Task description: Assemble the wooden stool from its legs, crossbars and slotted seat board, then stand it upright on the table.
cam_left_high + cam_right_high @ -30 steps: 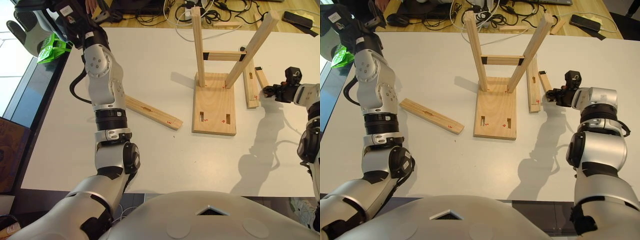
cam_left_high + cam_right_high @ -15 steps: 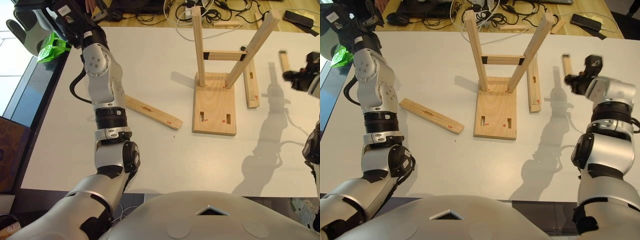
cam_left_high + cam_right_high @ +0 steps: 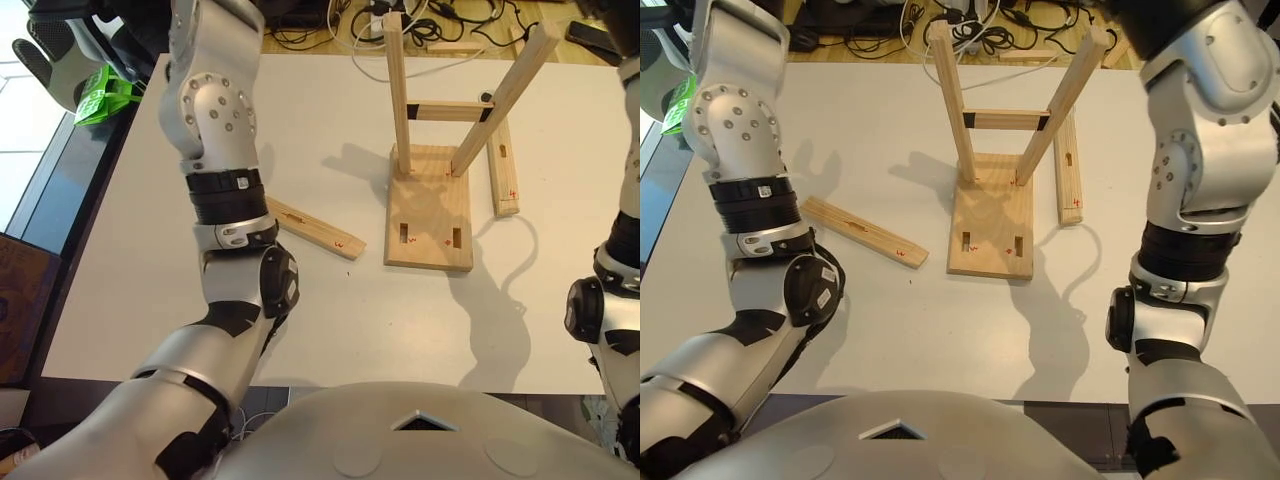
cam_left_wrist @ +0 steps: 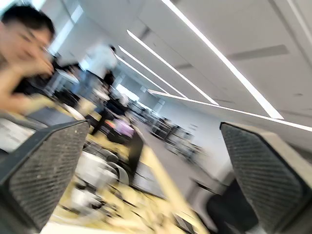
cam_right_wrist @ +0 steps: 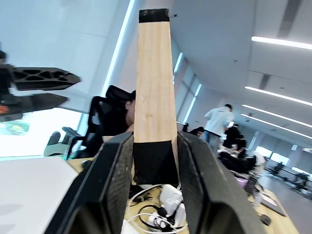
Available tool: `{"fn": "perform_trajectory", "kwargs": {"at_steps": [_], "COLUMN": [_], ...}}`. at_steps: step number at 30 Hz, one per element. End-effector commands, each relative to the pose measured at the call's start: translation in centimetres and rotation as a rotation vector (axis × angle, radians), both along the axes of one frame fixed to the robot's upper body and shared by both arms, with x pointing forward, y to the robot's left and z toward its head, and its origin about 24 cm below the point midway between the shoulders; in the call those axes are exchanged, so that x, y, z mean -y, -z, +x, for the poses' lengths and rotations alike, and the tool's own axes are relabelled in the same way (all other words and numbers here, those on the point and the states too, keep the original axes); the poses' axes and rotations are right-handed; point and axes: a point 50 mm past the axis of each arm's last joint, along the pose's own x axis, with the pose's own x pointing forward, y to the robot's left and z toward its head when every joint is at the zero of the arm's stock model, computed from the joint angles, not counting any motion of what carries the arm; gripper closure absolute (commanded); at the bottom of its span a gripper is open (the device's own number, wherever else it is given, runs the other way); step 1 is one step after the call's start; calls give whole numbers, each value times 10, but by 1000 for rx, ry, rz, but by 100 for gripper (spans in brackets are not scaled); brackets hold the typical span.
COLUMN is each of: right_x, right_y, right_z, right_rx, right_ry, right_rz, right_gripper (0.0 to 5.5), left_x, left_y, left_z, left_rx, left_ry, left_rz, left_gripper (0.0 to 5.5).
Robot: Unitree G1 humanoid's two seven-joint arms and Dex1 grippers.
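Stool (image 3: 430,170) half-built, upside down on the desk (image 3: 300,100)! Pale seat board (image 3: 428,210) lies flat. Two legs (image 3: 398,90) rise from its far slots, the right one leaning outward, and a crossbar (image 3: 447,110) with black ends joins them. The two near slots (image 3: 404,235) are open, with red marks beside them. One spare leg (image 3: 310,228) lies left of the board, another (image 3: 503,175) just right of it. My right jaws clamp a second black-tipped crossbar (image 5: 155,92), raised high. My left jaws stand wide apart.
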Motion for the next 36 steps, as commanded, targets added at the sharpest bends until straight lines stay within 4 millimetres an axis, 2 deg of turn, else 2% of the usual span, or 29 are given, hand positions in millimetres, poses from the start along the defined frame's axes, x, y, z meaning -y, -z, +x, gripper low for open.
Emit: {"fn": "perform_trajectory", "kwargs": {"at_steps": [1,6,11,14,19,24,27,30,36], "right_x": [-14,-21,-37,-40,-34,-27,-23,-26,-34], "right_y": [-9,-7,23,34,35,11,20,36,44], "right_z": [-3,-3,-14,-19,-16,-5,5,9,12], "right_rx": [24,-4,-155,-213,-213,-87,-120,-178,-219], "right_ry": [-81,-119,-258,-305,-269,-164,-92,-84,-103], "right_rz": [-3,23,-91,-132,-128,-55,-133,-231,-291], "right_gripper": [419,419,419,419,419,419,419,419,419], "left_x": [13,17,21,23,21,15,20,28,32], "left_y": [4,9,8,6,6,18,22,23,24], "left_z": [-24,-37,-42,-46,-48,-40,-43,-49,-55], "left_rx": [57,102,132,149,149,90,106,149,199], "left_ry": [265,337,371,400,411,319,324,366,393], "left_rz": [-35,13,26,28,23,88,156,215,274], "left_gripper": [56,56,56,56,128,215,270,272,272]}}
